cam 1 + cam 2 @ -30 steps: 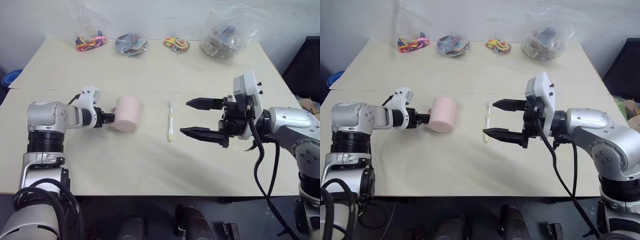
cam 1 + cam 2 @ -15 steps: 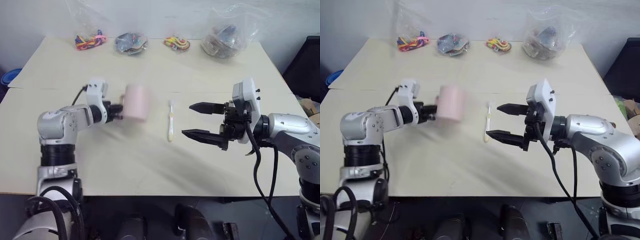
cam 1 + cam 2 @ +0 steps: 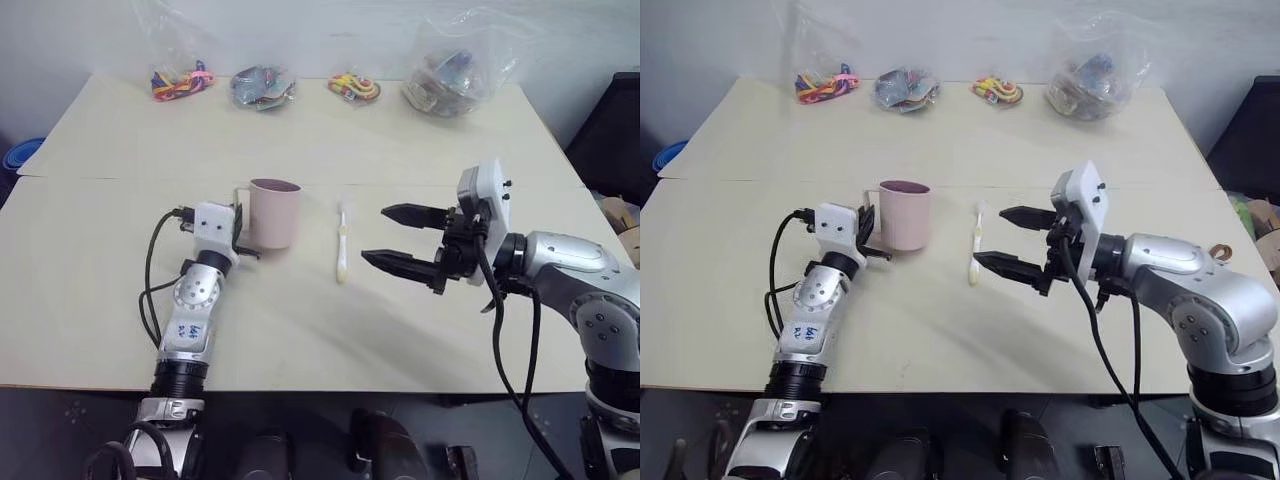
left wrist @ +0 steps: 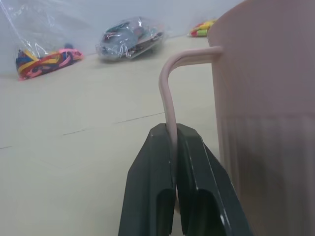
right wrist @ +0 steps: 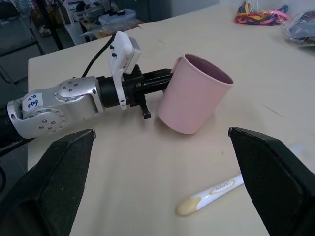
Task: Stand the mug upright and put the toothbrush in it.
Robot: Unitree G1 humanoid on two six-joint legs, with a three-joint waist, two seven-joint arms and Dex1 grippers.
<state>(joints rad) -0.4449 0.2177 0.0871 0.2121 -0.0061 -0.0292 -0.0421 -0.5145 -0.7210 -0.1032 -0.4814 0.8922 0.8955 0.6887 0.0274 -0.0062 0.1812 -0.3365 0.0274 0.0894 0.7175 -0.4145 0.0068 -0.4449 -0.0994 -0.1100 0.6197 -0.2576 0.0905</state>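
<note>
Mid-table: mug (image 3: 274,213) still tilted, handle pinched in left gripper (image 4: 174,147) | toothbrush (image 3: 341,247) flat just right of mug | right gripper (image 3: 398,236) agape beside it | step: righting mug; next: release, pick toothbrush | right wrist view shows mug's dark inside

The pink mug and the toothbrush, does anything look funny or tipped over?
The mug is still partly tipped. The small pale pink mug leans toward the back, its handle pinched by the left gripper. The slim white toothbrush lies flat beside it, not yet inside; the right gripper is open.
</note>
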